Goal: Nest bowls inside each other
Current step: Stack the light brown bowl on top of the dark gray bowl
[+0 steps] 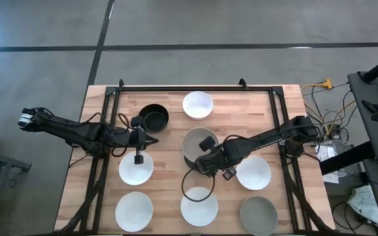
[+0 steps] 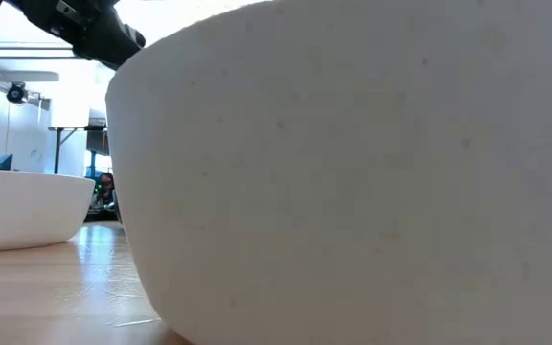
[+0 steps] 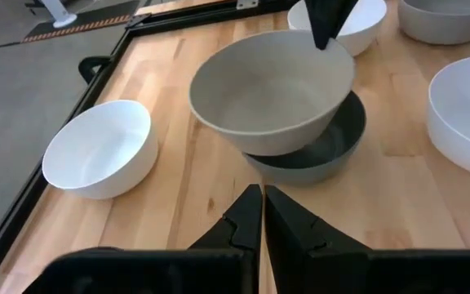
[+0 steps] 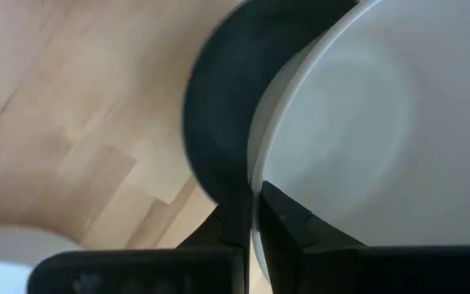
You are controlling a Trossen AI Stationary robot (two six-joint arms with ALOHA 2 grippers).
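A light grey bowl (image 3: pixel 272 90) sits tilted over a darker grey bowl (image 3: pixel 333 151) near the table's middle, and my right gripper (image 4: pixel 251 196) is shut on it; both show in the high view as the grey bowls (image 1: pixel 194 145). A black bowl (image 1: pixel 153 118) and a white bowl (image 1: pixel 197 105) stand by the far edge. White bowls (image 1: pixel 135 169), (image 1: pixel 253 172), (image 1: pixel 134 210), (image 1: pixel 199 206) and a grey bowl (image 1: pixel 259 215) stand nearer. My left gripper (image 3: pixel 261 216) is shut and touches nothing, left of the grey pair. My right gripper pinches the light grey bowl's rim (image 4: pixel 255 175), one finger inside the bowl and one outside. One finger (image 3: pixel 325 24) comes down on the rim from above on the table's right side. The bowl is tilted, its underside low in the darker grey bowl; whether it rests there I cannot tell.
A black metal frame (image 1: pixel 176 87) runs along the table's far edge and sides. A dark cable loop (image 1: pixel 199 190) hangs below my right arm, over the near white bowl. In the low view a white bowl (image 2: pixel 353 172) fills most of the picture, with another (image 2: pixel 17 206) to its left.
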